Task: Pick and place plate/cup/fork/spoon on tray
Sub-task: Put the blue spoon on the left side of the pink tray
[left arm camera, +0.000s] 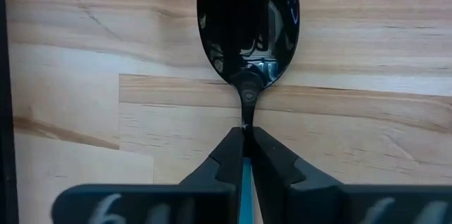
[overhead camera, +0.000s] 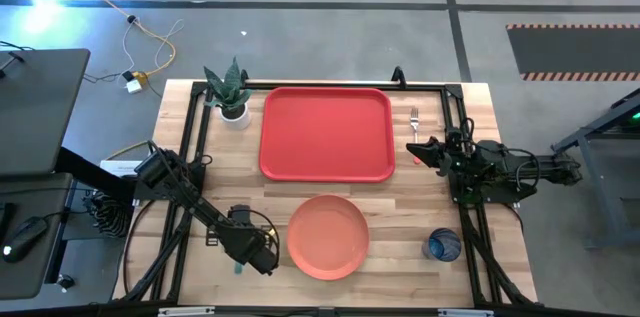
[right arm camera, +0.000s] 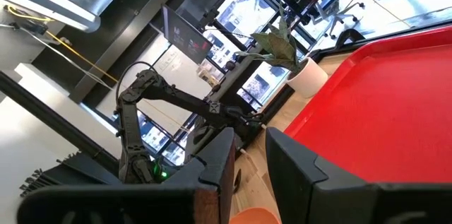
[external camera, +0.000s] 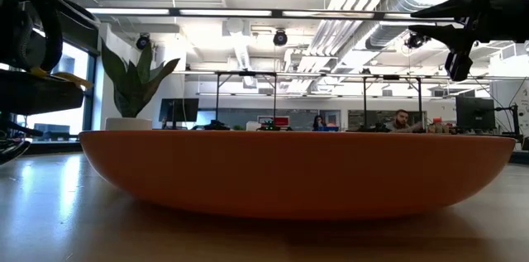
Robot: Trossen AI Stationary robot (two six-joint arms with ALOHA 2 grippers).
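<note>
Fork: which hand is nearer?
Right. The right hand hovers just beside the fork at the tray's right edge; the left hand is far across, shut on the spoon.

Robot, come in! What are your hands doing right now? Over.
Left gripper shut on spoon. Right gripper empty beside tray. Nothing in the way.

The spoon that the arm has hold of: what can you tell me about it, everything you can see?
The spoon has a dark, shiny metal bowl that mirrors its surroundings, narrowing to a thin neck that joins a slim teal-blue handle. It lies flat on the pale wooden table, bowl pointing away from the left gripper. That gripper is shut on the handle just behind the neck, one dark finger on each side. From above, the spot is near the table's front edge, left of the pink plate; only a sliver of teal shows there.
</note>
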